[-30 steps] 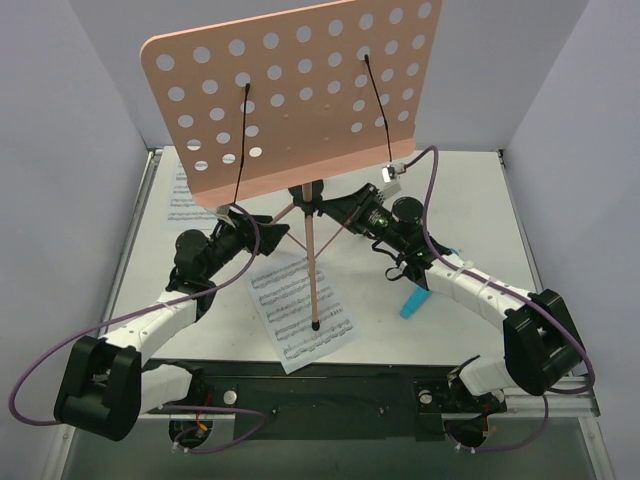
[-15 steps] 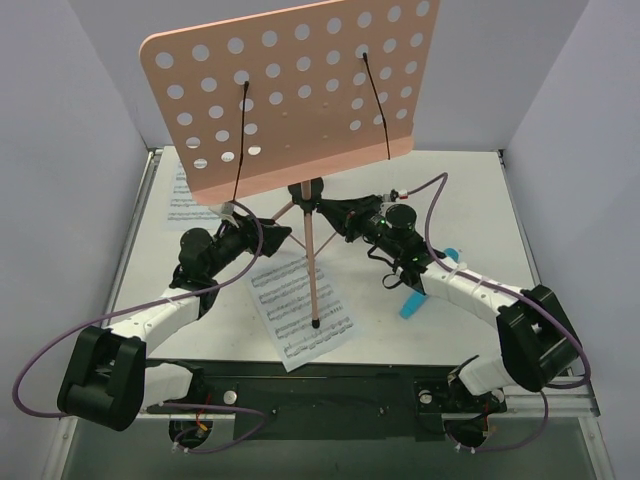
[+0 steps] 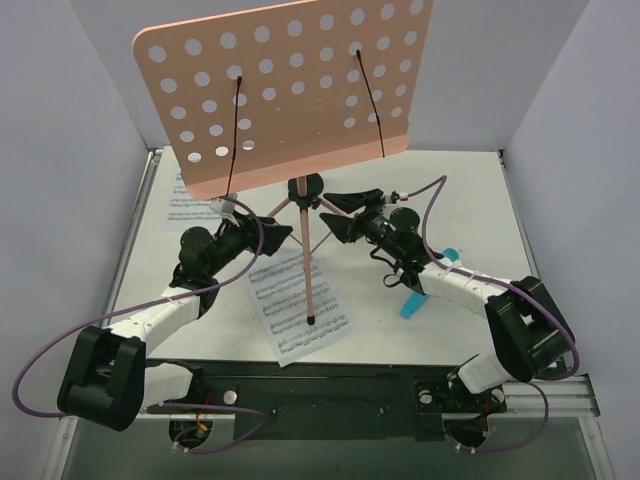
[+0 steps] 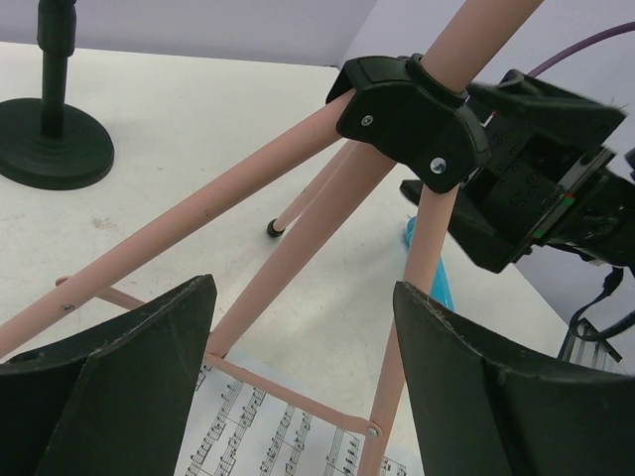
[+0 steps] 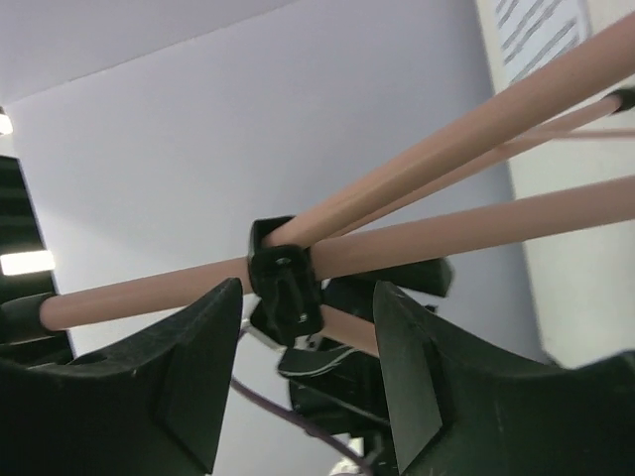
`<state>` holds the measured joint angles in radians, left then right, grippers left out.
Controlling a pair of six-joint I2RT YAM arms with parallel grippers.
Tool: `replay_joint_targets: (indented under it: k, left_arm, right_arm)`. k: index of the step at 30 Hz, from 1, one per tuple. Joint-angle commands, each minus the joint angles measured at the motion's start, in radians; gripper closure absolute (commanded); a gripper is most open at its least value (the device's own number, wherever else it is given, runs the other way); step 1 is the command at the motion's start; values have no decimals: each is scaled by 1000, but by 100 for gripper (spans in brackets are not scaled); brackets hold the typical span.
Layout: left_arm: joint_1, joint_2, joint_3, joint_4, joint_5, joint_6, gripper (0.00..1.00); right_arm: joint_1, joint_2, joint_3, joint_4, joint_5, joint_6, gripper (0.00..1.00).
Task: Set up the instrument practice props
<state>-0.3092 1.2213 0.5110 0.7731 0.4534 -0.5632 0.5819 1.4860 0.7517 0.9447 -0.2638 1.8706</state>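
the pink folding tripod carrying the perforated pink desk stood at the table's middle. my left fingers and right fingers gaped beside its legs, grasping nothing. i judged a slow, straight retreat best, nudging no leg.

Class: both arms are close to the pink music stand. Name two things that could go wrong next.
1. The desk sits high on a thin tripod, and both the left gripper and right gripper have open jaws around its legs; a nudge could tip it.
2. One tripod foot appears to rest on a sheet-music page; pulling that page might shift the stand.
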Motion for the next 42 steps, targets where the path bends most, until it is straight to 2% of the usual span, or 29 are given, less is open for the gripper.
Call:
replay_joint_targets:
  k: [1,6,7,8,9,10,11,12,13,14,15,17,20,25,28,35,42]
  left_arm:
    - [-5,-9,54,23,21,14,17]
    - [-5,-16,49,25,24,13,17]
    - [-5,-16,47,26,25,13,17]
    - [-5,-17,47,26,25,13,18]
    - [-5,-22,46,26,27,13,17]
    - [-5,-22,46,26,27,13,17]
    - [-5,-25,44,25,27,13,17]
    - [-5,-25,43,25,25,13,17]
    - [-5,-26,43,23,27,13,17]
    - [-5,-28,43,23,25,13,17]
    - [-5,-29,41,22,28,14,17]
    - [-5,-32,46,5,39,22,17]
    - [-5,-36,37,5,28,29,16]
    - [-5,-17,32,38,39,14,16]
    - [-5,-8,34,48,39,11,16]
    - [-5,-2,37,54,42,11,16]
    - [-4,10,38,61,44,8,16]
  right_arm:
    - [-129,-21,-77,91,-207,-359,48]
    - [-254,-18,-80,88,-475,-663,44]
    - [-260,-23,-59,66,-515,-792,44]
    - [-258,-41,-49,39,-549,-856,44]
    - [-246,-58,-28,-68,-549,-1022,44]
    - [-231,-105,-16,-189,-526,-1136,45]
    - [-202,-131,1,-266,-487,-1326,45]
    - [-170,-185,9,-371,-382,-1457,44]
    - [-106,-205,11,-414,-336,-1695,43]
    - [-62,-240,8,-479,-228,-1843,41]
    - [3,-250,3,-500,-180,-2074,40]
    - [38,-283,-34,-486,-83,-2253,39]
    - [35,-342,-126,-289,-95,-2359,41]
    - [38,-319,-107,-210,-109,-2502,44]
    - [36,-288,-101,-65,-126,-2553,45]
    - [38,-218,-19,-26,-196,-2636,48]
    - [39,-199,34,-46,-270,-2610,49]
